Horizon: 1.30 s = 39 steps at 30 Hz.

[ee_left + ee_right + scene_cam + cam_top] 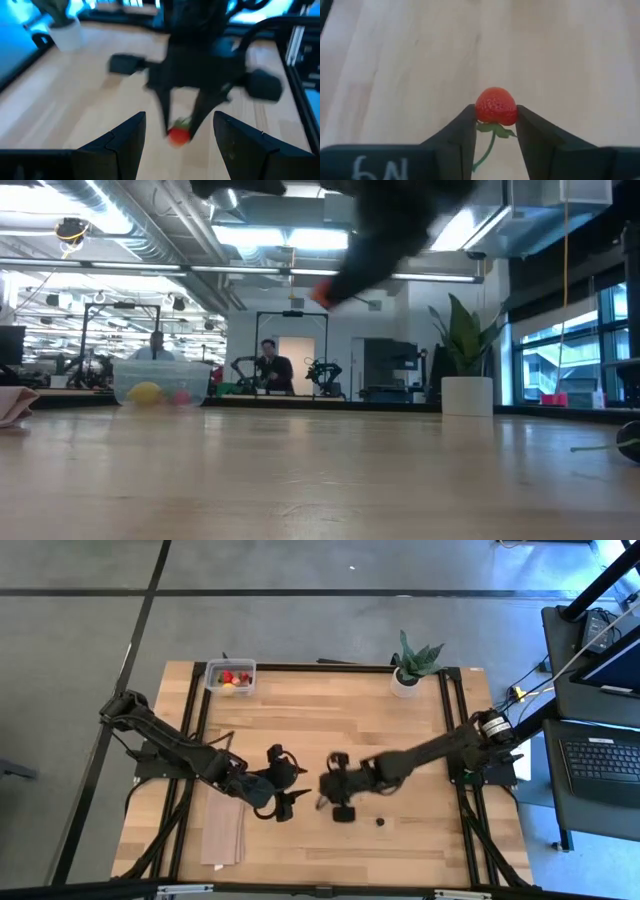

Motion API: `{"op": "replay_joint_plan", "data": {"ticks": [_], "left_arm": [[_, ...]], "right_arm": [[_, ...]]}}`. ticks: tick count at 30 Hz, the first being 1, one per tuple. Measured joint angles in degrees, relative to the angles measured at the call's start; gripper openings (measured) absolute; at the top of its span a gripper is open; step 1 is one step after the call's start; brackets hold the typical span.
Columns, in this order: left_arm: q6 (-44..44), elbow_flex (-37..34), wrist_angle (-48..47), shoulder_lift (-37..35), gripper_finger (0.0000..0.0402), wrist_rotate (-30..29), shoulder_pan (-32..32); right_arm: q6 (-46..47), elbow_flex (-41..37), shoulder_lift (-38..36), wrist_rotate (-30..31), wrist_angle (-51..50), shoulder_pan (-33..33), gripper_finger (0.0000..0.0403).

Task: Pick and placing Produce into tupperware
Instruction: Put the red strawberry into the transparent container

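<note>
My left gripper (pixel 283 783) hangs over the middle of the table (pixel 330 720), its two fingers (pixel 120 142) spread wide with nothing between them. Just beside it, facing it, my right gripper (pixel 495 122) is closed narrowly on one red strawberry (pixel 496 106), whose green stem hangs down between the fingers; in the left wrist view the same strawberry (pixel 178 135) shows at the tips of that gripper, well above the wood. One small dark berry (pixel 380 822) lies on the table near my right gripper, on its near side. The clear container (pixel 230 677) sits well away from both grippers at the table's far left corner, and it holds about three pieces: two red (pixel 233 676) and one yellow (pixel 229 689). One potted plant (pixel 408 668) stands at the far edge, well apart from my right gripper. One tan cloth (pixel 224 830) lies beside my left arm.
</note>
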Motion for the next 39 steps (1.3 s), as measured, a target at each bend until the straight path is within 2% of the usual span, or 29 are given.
{"op": "replay_joint_plan", "data": {"ticks": [6, 10, 16, 19, 25, 33, 39], "left_arm": [[4.7, 0.0, 1.99, -6.69, 0.0224, -3.61, -0.09], [6.19, -0.02, 0.97, -12.73, 0.0224, -10.45, -0.34], [13.72, 0.0, 0.81, -19.21, 0.0224, -17.3, -0.55], [15.71, 0.0, 0.79, -20.56, 0.0224, -19.73, -0.48], [16.31, 0.0, 0.24, -20.76, 0.0224, -22.46, -0.47], [16.39, 0.0, -0.43, -20.56, 0.0224, -22.4, 1.15], [15.45, 0.0, -2.79, -20.56, 0.0224, -22.28, 2.69]], "right_arm": [[-9.61, 4.34, 0.0, -0.17, 0.28, -7.55, 0.0127], [-14.29, 4.5, 0.0, -2.05, 0.7, -12.42, 0.0126], [-15.19, 4.43, 0.01, -8.57, 3.56, -19.09, 0.0126], [-12.52, 4.42, 0.86, -11.16, 9.47, -22.41, 0.0126], [-6.38, 5.23, 6.29, -16.96, 25.29, -27.13, 0.0126], [-5.15, 15.21, 19.23, -20.73, 19.9, -29.36, 0.0126], [-5.37, 21.73, 25.73, -21.07, 19.15, -29.72, 0.0126]]}}
